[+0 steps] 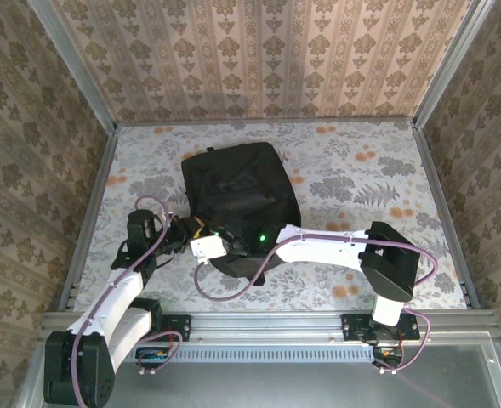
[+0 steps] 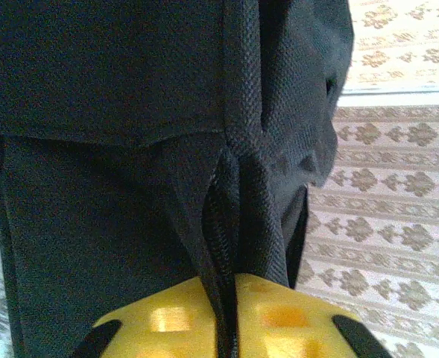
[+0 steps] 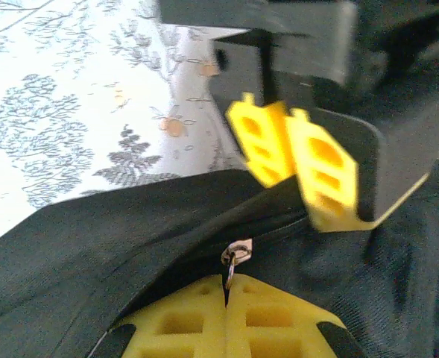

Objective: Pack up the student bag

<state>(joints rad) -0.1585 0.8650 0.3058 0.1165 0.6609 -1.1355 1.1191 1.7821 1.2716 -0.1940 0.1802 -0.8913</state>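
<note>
Lying flat near the middle of the counter (image 1: pixel 361 187) in the top view, the student bag (image 1: pixel 237 191) has its long axis running from the far wall (image 1: pixel 259 59) toward the arms, with the broad end far and the narrower, rounded end near. The left arm (image 1: pixel 118 293) and the right arm (image 1: pixel 327 246) reach in from either side and meet at its near left edge. In the left wrist view, the left gripper (image 2: pixel 230 313) is clenched on a raised ridge of the bag's black fabric. The zip (image 2: pixel 223 224) runs up from between the yellow fingers (image 2: pixel 167 321), and the cloth stands like a wall ahead. In the right wrist view, the right gripper (image 3: pixel 226 298) is pinched tight on the zip pull (image 3: pixel 236 252), a small silver tab just above its fingertips. The zip curves off to the upper right along the bag's edge with a dark gap beside it, and what lies inside the bag cannot be told. Just beyond, the left gripper clamps that same edge from above, its yellow fingers pressed together on the fabric, with the flowered counter behind on the left
</note>
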